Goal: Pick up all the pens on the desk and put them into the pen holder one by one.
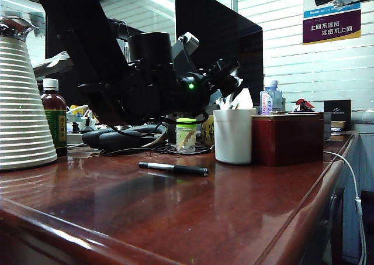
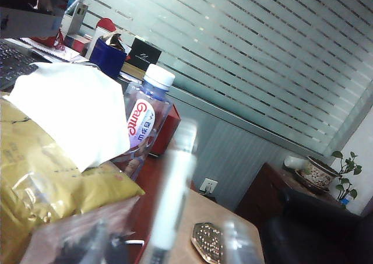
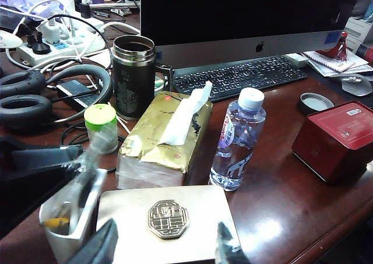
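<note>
Exterior view: the desk carries a thin black pen lying flat near its middle, just left of and nearer than the white pen holder, apart from it. A dark red box stands against the holder's right side, and a small green-capped jar sits behind the pen. Only the left black arm reaches to the holder; the left gripper hangs right over its mouth. In the left wrist view a blurred white pen stands nearly upright between the left gripper's fingers, which look spread away from it; whether they touch it I cannot tell. A water bottle and a gold tissue pack lie beyond. In the right wrist view the right gripper stands partly open and empty above a metal plate; the holder sits far left with the pen slanting into it.
</note>
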Controlling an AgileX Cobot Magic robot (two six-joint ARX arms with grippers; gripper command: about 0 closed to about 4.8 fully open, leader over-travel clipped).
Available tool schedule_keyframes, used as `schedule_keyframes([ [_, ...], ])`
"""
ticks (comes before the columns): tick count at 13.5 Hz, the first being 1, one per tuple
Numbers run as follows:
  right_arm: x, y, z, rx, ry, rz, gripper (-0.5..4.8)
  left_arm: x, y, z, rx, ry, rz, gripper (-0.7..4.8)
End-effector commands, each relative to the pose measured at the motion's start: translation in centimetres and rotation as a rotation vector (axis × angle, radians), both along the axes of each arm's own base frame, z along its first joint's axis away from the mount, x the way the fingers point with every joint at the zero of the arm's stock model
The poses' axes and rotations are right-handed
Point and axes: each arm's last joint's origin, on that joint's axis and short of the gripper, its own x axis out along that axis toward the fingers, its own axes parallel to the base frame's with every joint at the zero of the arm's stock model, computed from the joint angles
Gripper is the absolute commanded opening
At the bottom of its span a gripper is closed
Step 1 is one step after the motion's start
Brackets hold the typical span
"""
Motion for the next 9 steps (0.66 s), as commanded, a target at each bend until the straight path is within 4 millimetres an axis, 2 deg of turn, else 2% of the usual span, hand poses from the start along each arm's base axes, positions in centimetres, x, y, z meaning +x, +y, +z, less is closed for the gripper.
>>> schedule_keyframes([
  [1, -0.1, 0.0, 0.4, -0.001, -0.027, 0.0, 2.22, -0.5, 0.1, 1.7, -0.065, -0.127, -0.063, 2.52],
  [2, -0.1, 0.0, 0.4, -0.001, -0.029, 0.0, 2.21, -0.7, 0.1, 2.4, -0.069, -0.151, -0.094, 2.52],
  [3, -0.1, 0.0, 0.4, -0.001, -0.031, 0.0, 2.22, -1.0, 0.4, 4.4, -0.068, -0.18, -0.138, 2.6],
  [4, -0.1, 0.0, 0.4, -0.001, -0.031, 0.001, 2.22, -1.4, 0.7, 6.3, -0.05, -0.173, -0.165, 2.99],
  [5, -0.1, 0.2, 0.4, 0.001, -0.03, 0.018, 2.22, -2.4, 3.2, 11.3, 0.233, -0.066, -0.216, 3.76],
  [7, 0.0, 1.1, 0.2, 0.012, -0.021, 0.113, 2.21, -4.2, 6.0, 12.2, 0.528, 0.14, -0.196, 3.77],
  [9, 0.9, 3.7, -1.0, 0.01, 0.021, 0.274, 2.22, -6.3, 8.9, 11.4, 0.724, 0.449, -0.177, 3.77],
])
